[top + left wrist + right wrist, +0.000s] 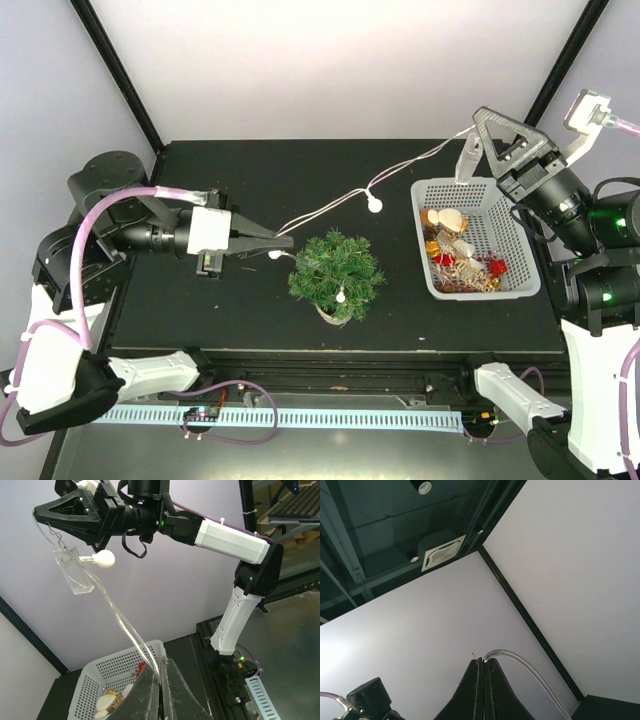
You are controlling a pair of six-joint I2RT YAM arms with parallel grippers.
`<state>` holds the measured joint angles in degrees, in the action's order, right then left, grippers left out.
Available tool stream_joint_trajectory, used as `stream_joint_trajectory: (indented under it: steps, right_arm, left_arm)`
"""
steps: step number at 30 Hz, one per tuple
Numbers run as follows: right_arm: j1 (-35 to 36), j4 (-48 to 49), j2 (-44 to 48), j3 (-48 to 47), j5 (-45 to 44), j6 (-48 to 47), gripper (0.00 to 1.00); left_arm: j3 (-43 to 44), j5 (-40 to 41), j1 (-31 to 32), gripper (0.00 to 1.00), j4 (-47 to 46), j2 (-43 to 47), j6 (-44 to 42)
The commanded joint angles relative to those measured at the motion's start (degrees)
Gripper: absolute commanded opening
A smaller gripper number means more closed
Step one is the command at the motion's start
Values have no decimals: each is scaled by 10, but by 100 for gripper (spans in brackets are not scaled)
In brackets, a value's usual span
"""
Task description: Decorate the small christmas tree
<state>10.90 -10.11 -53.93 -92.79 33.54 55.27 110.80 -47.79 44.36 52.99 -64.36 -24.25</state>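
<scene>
I see the small christmas tree (335, 268) in the middle of the dark surface (250, 170). My left fingers (262, 238) are closed tight on the light string (330, 205) just beside it. My right fingers (470, 690) pinch its other end, up near the basket (470, 181).

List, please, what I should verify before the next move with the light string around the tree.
1. Left gripper shut on the light string: ok.
2. Right gripper shut on the string's far end, raised above the table: ok.
3. Small christmas tree standing upright: ok.
4. String wound around the tree: not ok. Only one bulb hangs over the branches.
5. String free of the white basket rim: cannot tell.
</scene>
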Motion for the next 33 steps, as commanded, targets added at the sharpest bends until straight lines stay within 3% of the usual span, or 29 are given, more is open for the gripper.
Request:
stream_joint_trajectory:
  steps: [1, 7, 16, 20, 28, 33]
  right_arm:
    - [2, 3, 11, 14, -2, -20, 1]
    - [2, 5, 21, 39, 1, -24, 1]
    - [1, 11, 25, 36, 3, -24, 1]
    - [2, -30, 31, 38, -12, -61, 1]
    - [2, -73, 54, 90, -32, -100, 1]
    - [2, -69, 73, 142, -34, -108, 1]
  left_arm:
    - [0, 18, 1, 2, 36, 20, -37]
    - [38, 54, 1, 2, 41, 24, -46]
    - [91, 38, 1, 1, 37, 21, -25]
    - [110, 39, 2, 2, 35, 23, -22]
    - [188, 85, 1, 2, 10, 1, -22]
    - [187, 110, 1, 1, -3, -4, -21]
